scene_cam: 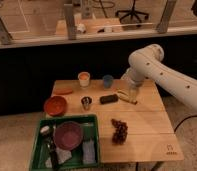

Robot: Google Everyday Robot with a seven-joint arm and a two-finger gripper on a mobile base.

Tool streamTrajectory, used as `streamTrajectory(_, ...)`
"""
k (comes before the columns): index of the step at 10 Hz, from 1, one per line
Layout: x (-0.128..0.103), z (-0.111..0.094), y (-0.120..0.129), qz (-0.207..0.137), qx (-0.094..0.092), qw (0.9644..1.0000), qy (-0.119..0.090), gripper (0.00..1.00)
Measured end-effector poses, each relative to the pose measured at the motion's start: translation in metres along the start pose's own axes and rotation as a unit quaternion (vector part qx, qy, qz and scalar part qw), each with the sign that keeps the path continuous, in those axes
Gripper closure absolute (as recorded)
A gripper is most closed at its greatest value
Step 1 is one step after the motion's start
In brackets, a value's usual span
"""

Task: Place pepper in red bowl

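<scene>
Currently the pincer (pixel 133 91) hangs open over the worktop's (pixel 147 135) right rear, by the yellow stick (pixel 126 96). Pepper (pixel 63 91) lies well apart near the left rear corner, just behind the red bowl (pixel 55 105).

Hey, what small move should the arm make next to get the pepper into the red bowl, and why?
Probably swing the pincer left across the table toward the pepper. It hangs open at the right side near the yellow stick, holding nothing, while the pepper lies at the back left, just behind the red bowl.
</scene>
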Motion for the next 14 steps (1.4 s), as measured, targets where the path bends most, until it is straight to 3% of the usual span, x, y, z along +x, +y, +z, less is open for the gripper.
streamTrajectory(4, 0.0, 0.001, -0.003, -0.003, -0.001, 1.0, 0.0, 0.2)
streamTrajectory(8, -0.019, 0.024, -0.058, -0.041, -0.006, 0.999, -0.014, 0.2)
streamTrajectory(12, -0.075, 0.048, -0.116, -0.12, -0.02, 0.9924, -0.02, 0.2)
streamTrajectory(14, -0.109, 0.051, -0.133, -0.142, -0.015, 0.989, -0.038, 0.2)
